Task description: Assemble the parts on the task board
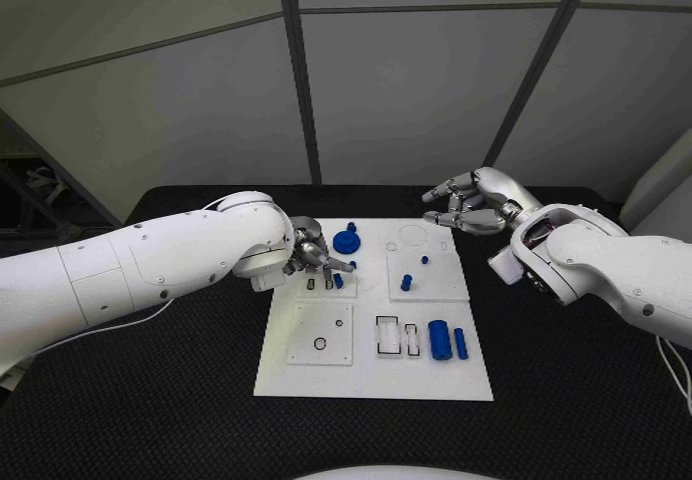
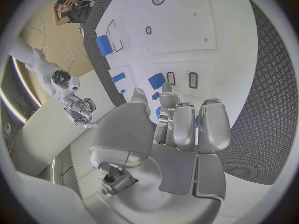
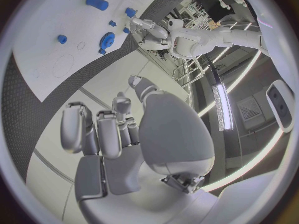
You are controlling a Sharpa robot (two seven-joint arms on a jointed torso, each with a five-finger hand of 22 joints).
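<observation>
task board (image 1: 372,345) white, mid-table, blue parts (image 1: 449,343) scattered on it. left hand (image 1: 310,256) low over upper-left slots, fingertips narrowed near a small blue peg (image 1: 338,281); grip unclear. right hand (image 1: 479,207) curled, empty, beyond far edge. likely seating step; next calls for careful alignment.

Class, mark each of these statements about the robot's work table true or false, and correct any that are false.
1. The left hand is over the white task board. True.
2. The right hand holds a blue part. False: it holds nothing and sits beyond the board's far right corner, fingers curled.
3. Two blue cylinders lie side by side near the board's near right corner. True.
4. The blue gear lies off the board on the black table. False: it rests on the board, near its far edge.
5. The table is white. False: it is black; the board is white.
</observation>
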